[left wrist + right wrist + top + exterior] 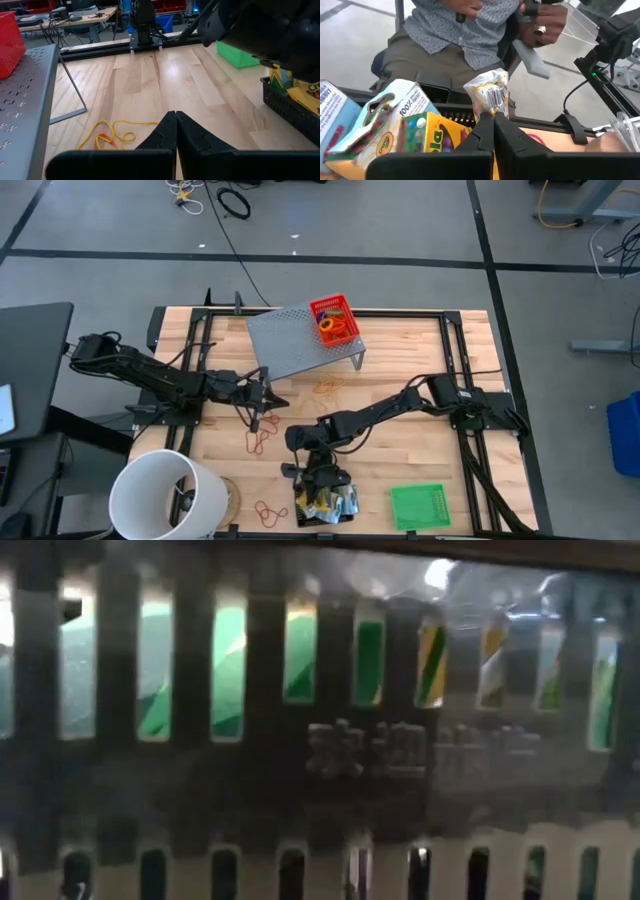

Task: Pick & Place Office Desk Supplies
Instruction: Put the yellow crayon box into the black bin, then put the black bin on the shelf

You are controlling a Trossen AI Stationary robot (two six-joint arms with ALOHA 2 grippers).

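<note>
Right fingers (493,119) clamped on a yellow packet (489,92) over the black tray (326,502) — left fingers (176,131) together.

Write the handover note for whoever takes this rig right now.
Right gripper: shut on a small packet above the black tray of crayon boxes.
Left gripper: shut, empty, over bare wood near rubber bands.
Done: red tray with coloured rings on the riser.
Left: loose rubber bands on the table; green tray empty.
</note>
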